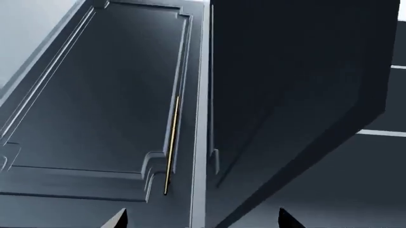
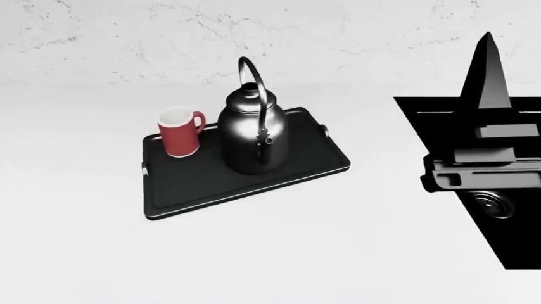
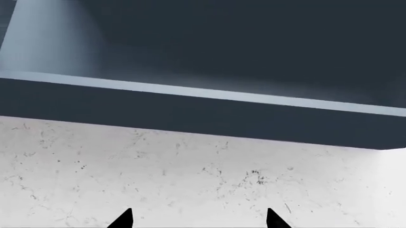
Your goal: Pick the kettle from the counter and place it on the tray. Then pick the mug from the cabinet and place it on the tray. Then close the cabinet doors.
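In the head view, the flat black rectangular tray [image 2: 245,183] with a low rim lies at centre-left of the frame on the smooth white counter [image 2: 270,259]. The glossy dark-grey metal kettle [image 2: 253,136] stands upright in the tray's middle, its thin arched handle rising toward the top of the frame. The small red cylindrical mug [image 2: 179,133] stands upright on the tray to the kettle's left, near it but apart. The black sink [image 2: 507,234] fills the right edge, partly behind a dark arm [image 2: 486,149].

The left gripper [image 1: 201,222] shows 2 spread fingertips, holding nothing, before a dark panelled cabinet door [image 1: 101,104] with a slim brass handle [image 1: 171,142].

The right gripper [image 3: 198,222] is likewise spread and empty, facing a speckled white wall [image 3: 203,175] under a dark cabinet [image 3: 254,47].
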Available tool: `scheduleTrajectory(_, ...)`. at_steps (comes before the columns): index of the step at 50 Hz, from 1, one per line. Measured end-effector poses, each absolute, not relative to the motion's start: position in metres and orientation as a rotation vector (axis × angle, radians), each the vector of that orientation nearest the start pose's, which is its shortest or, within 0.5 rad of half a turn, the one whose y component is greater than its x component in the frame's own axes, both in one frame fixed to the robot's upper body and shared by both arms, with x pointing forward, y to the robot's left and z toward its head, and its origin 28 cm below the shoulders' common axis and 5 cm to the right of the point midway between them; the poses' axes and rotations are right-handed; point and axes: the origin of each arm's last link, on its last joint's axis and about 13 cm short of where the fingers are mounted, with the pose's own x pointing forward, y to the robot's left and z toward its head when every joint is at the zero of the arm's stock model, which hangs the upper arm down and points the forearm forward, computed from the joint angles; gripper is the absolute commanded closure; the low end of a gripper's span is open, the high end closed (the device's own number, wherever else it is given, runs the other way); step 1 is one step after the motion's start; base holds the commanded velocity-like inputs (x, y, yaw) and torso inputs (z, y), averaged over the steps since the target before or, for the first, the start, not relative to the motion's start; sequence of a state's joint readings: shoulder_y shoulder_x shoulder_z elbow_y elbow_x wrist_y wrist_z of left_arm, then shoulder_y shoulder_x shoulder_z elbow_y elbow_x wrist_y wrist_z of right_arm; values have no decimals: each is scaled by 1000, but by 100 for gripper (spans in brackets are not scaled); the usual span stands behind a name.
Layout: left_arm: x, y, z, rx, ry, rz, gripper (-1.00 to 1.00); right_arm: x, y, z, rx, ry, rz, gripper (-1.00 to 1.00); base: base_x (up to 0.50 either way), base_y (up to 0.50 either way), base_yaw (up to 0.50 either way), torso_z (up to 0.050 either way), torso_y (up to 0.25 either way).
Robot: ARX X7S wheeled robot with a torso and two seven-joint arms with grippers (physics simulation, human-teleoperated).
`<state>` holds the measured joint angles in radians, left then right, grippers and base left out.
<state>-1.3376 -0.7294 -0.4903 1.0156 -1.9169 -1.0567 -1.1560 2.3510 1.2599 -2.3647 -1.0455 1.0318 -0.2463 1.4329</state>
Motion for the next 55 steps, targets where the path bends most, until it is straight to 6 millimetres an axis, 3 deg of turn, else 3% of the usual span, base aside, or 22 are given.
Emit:
scheduleTrajectory(15, 104, 254, 361, -77, -1001, -15, -100, 131, -123, 284, -90, -592, -43, -100, 0, 108, 0, 0, 0)
scheduleTrajectory(23, 106, 262, 381, -89, -1012, 81, -100, 131, -124, 284, -88, -581, -54, -100, 0, 0, 0, 0, 0)
scheduleTrajectory(31, 106, 268, 422, -98, -1048, 157, -100, 131, -124, 282, -90, -572, -59, -100, 0, 0, 0, 0, 0)
scheduleTrajectory(39, 113, 266, 476, -124, -1056, 147, -100, 131, -125, 281, -94, -570, -60, -100, 0, 0, 0, 0, 0)
scheduleTrajectory(47, 127, 250, 528, -127, -1011, 58, -100, 130, -127, 278, -98, -564, -53, -100, 0, 0, 0, 0, 0)
scheduleTrajectory(55, 140, 228, 563, -53, -984, 45, -100, 130, -128, 275, -99, -557, -41, -100, 0, 0, 0, 0, 0)
